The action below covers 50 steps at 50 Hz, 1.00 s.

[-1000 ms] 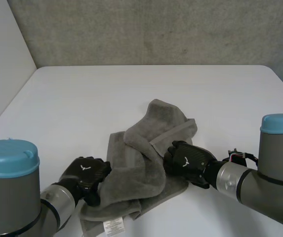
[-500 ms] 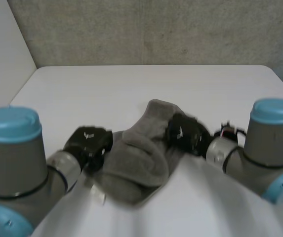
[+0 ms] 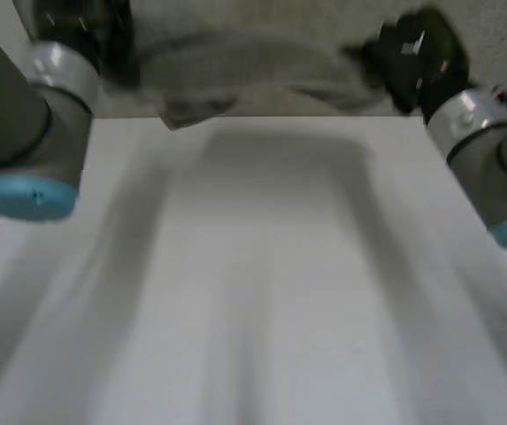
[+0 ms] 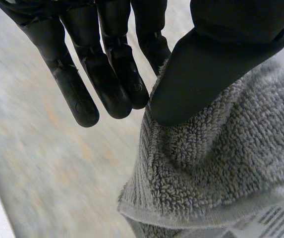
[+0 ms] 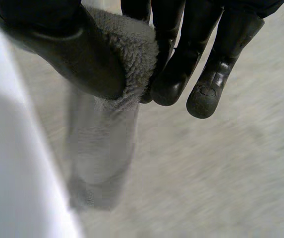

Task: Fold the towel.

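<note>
The grey towel [image 3: 244, 66] is held up off the white worktop [image 3: 253, 292], stretched between the two arms at the far side of the scene, in front of the grey wall [image 3: 501, 35]. The left robot hand [image 3: 103, 40] has the towel's left end and the right robot hand [image 3: 417, 53] its right end; the cloth sags a little between them, and a fold droops lowest near the left end. In the left wrist view the thumb presses down on the towel's edge and pinches the terry cloth against the nearly straight fingers [image 4: 102, 74], whose tips stick out past the cloth. In the right wrist view the thumb likewise clamps a bunched bit of the towel's edge against the side of the fingers [image 5: 206, 59], which are only slightly bent, and the rest of the towel hangs down from that pinch beside the worktop's edge. Each robot hand therefore has a firm pinch grip on the towel.
</note>
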Motion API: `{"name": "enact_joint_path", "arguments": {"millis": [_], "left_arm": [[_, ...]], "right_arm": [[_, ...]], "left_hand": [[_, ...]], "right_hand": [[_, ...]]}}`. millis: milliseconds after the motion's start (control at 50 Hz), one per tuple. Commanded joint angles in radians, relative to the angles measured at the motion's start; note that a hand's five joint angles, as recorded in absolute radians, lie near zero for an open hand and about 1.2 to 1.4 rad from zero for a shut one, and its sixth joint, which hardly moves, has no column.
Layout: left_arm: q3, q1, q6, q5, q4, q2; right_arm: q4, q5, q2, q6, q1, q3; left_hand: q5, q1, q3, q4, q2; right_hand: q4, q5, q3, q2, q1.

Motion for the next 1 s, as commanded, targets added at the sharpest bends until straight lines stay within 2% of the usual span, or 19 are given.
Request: {"name": "enact_joint_path", "arguments": {"millis": [20,220,240,260,280,340,460,500,520,540,620,660,780,800,820,860,880,900,1000], "left_arm": [[-0.179,0.001,0.004,0.045,-0.021,-0.106],[-0.220,0.045,-0.004,0.047,-0.197,-0.257],[-0.220,0.045,-0.004,0.047,-0.197,-0.257],[-0.225,0.045,-0.005,0.048,-0.200,-0.254],[-0.225,0.045,-0.005,0.048,-0.200,-0.254],[-0.253,0.045,-0.005,0.053,-0.200,-0.223],[-0.306,0.045,-0.005,0.051,-0.196,-0.129],[-0.316,0.047,-0.005,0.051,-0.194,-0.112],[-0.326,0.048,-0.005,0.051,-0.193,-0.096],[-0.335,0.048,-0.005,0.053,-0.193,-0.085],[-0.354,0.048,-0.005,0.053,-0.193,-0.069],[-0.360,0.047,-0.005,0.053,-0.191,-0.065],[-0.374,0.036,0.001,0.064,-0.188,-0.054],[-0.378,0.033,0.002,0.074,-0.190,-0.054],[-0.378,0.033,0.002,0.074,-0.190,-0.054],[-0.392,0.033,0.005,0.106,-0.188,-0.053],[-0.392,0.033,0.005,0.106,-0.188,-0.053],[-0.400,0.035,0.013,0.125,-0.187,-0.050],[-0.454,0.052,0.085,0.162,-0.164,-0.008]], "right_arm": [[0.062,0.010,0.037,-0.016,0.003,0.095],[0.284,0.007,0.161,-0.009,0.002,0.142],[0.295,0.006,0.164,-0.009,-0.004,0.150],[0.295,0.006,0.164,-0.009,-0.004,0.150],[0.295,0.007,0.158,-0.007,-0.009,0.161],[0.300,0.014,0.131,-0.012,-0.012,0.178],[0.315,0.035,0.071,-0.022,-0.013,0.199],[0.343,0.075,0.048,-0.038,-0.013,0.211],[0.343,0.075,0.048,-0.038,-0.013,0.211],[0.366,0.087,0.040,-0.042,-0.015,0.214],[0.433,0.089,0.038,-0.045,-0.023,0.216],[0.475,0.078,0.037,-0.041,-0.024,0.222],[0.421,0.023,0.038,-0.045,-0.026,0.251],[0.380,0.000,0.040,-0.045,-0.027,0.263],[0.334,-0.017,0.038,-0.045,-0.024,0.276],[0.291,-0.028,0.037,-0.044,-0.020,0.290],[0.253,-0.037,0.038,-0.044,-0.020,0.302],[0.252,-0.037,0.038,-0.044,-0.020,0.302],[0.205,-0.037,0.045,-0.024,-0.029,0.307]], "left_hand": [[0.202,0.229,0.180,0.178,0.180],[0.202,0.229,0.180,0.178,0.180],[0.202,0.229,0.180,0.178,0.180],[0.202,0.229,0.180,0.178,0.180],[0.202,0.229,0.180,0.178,0.180],[0.202,0.229,0.180,0.178,0.180],[0.202,0.229,0.180,0.178,0.180],[0.202,0.229,0.180,0.178,0.180],[0.202,0.229,0.180,0.178,0.180],[0.202,0.229,0.180,0.178,0.180],[0.202,0.229,0.180,0.178,0.180],[0.202,0.229,0.180,0.178,0.180],[0.202,0.229,0.180,0.178,0.180],[0.136,0.163,0.114,0.112,0.114],[0.135,0.162,0.113,0.111,0.113],[-0.621,-0.594,-0.644,-0.645,-0.644],[-0.625,-0.598,-0.647,-0.649,-0.647],[-0.776,-0.750,-0.799,-0.800,-0.799],[-0.881,-0.854,-0.903,-0.904,-0.903]], "right_hand": [[0.068,0.055,0.066,0.089,0.070],[0.068,0.055,0.066,0.089,0.070],[-0.097,-0.109,-0.099,-0.075,-0.094],[-0.099,-0.111,-0.100,-0.077,-0.096],[-0.418,-0.431,-0.420,-0.397,-0.416],[-0.489,-0.501,-0.491,-0.467,-0.486],[-0.451,-0.463,-0.453,-0.429,-0.448],[-0.113,-0.125,-0.114,-0.091,-0.110],[-0.110,-0.123,-0.112,-0.089,-0.108],[0.041,0.029,0.039,0.062,0.044],[-0.022,-0.034,-0.024,-0.001,-0.020],[-0.496,-0.508,-0.497,-0.474,-0.493],[-0.257,-0.269,-0.259,-0.236,-0.254],[-0.182,-0.194,-0.183,-0.160,-0.179],[0.043,0.031,0.041,0.064,0.046],[0.068,0.055,0.066,0.089,0.070],[0.068,0.055,0.066,0.089,0.070],[0.068,0.055,0.066,0.089,0.070],[0.068,0.055,0.066,0.089,0.070]]}}
